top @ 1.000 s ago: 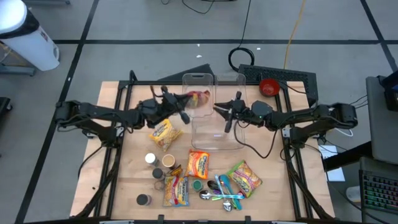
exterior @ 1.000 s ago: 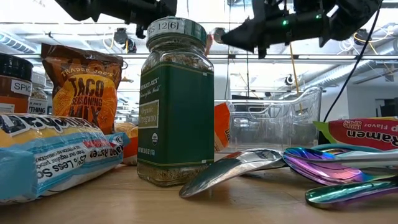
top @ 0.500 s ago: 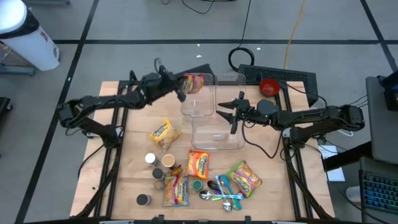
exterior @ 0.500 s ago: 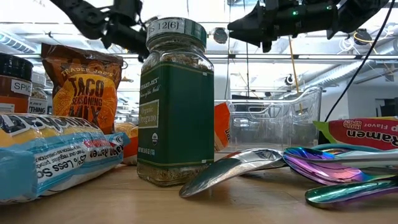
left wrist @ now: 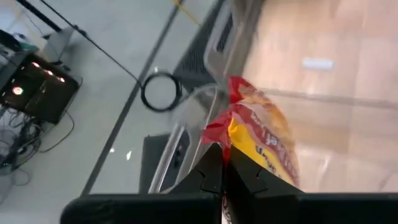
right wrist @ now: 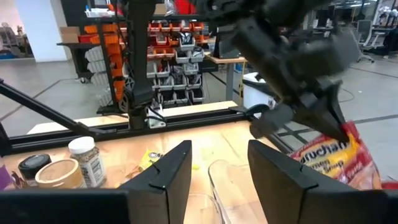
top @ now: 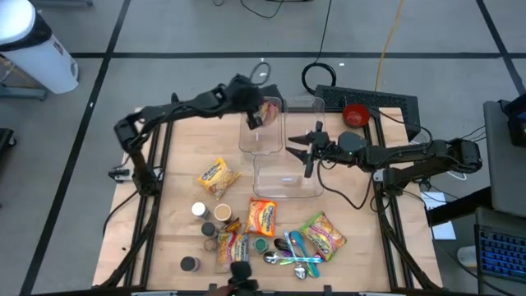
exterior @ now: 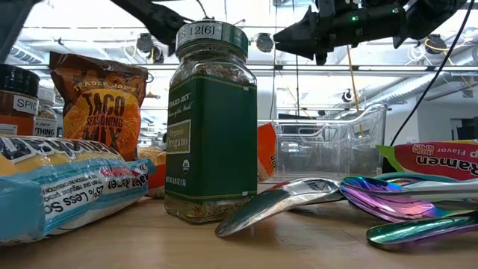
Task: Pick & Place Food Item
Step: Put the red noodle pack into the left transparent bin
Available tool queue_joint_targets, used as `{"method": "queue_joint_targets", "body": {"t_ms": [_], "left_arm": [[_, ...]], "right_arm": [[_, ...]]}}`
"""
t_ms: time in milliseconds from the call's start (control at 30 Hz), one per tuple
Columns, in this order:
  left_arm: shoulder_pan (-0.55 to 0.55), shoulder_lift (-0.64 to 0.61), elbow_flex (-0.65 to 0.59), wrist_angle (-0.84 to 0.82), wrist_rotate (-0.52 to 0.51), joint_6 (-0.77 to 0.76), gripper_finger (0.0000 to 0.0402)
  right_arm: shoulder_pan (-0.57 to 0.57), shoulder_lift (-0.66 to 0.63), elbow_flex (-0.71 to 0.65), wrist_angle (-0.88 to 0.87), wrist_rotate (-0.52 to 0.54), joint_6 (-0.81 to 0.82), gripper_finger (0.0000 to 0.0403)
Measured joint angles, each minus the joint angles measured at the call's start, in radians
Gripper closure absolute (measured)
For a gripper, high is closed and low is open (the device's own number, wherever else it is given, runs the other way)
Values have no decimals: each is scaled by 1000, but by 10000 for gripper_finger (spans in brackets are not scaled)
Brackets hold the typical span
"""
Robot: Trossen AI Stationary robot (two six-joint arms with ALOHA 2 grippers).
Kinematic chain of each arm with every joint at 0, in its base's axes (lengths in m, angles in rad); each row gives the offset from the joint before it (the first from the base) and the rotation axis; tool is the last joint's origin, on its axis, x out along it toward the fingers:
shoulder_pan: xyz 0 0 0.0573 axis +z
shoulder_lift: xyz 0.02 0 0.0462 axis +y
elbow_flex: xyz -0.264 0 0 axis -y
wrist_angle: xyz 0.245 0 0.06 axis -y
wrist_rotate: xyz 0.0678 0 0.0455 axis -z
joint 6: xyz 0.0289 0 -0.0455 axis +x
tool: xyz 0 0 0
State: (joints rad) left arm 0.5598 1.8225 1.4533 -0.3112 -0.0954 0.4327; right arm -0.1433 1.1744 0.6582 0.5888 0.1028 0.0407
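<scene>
My left gripper [top: 253, 117] is shut on a red and yellow ramen packet [top: 269, 108], held above the far clear bin [top: 261, 140]. The packet also shows in the left wrist view [left wrist: 264, 140] and in the right wrist view [right wrist: 326, 155]. My right gripper [top: 309, 152] is open and empty, raised above the near clear bin [top: 288, 185], to the right of the packet. My left gripper pinches the packet's red crimped end [left wrist: 216, 134] between its two shut fingers. The fingers come slanting down from the table's left. The packet hangs beyond and below the fingertips, lifted clear above the clear bin.
More ramen packets [top: 215, 175] [top: 261, 218] [top: 322, 234], spice jars [top: 222, 214] and spoons [top: 292, 251] lie on the near half of the table. An oregano jar [exterior: 211, 123] stands near the front. A red bowl [top: 355, 115] sits behind the table's far right.
My left gripper has carried the ramen packet down and toward the table's far edge, then a little to the right; the packet is now above the far clear bin. My right gripper has kept almost still.
</scene>
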Motion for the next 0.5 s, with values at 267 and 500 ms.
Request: {"method": "queue_joint_targets", "body": {"t_ms": [267, 500], "left_arm": [[0, 128, 151, -139, -144, 156, 398], [-18, 137, 159, -130, -147, 283, 395]], "right_arm": [[0, 0, 0, -6, 0, 0, 257], [0, 0, 0, -12, 0, 0, 260]]}}
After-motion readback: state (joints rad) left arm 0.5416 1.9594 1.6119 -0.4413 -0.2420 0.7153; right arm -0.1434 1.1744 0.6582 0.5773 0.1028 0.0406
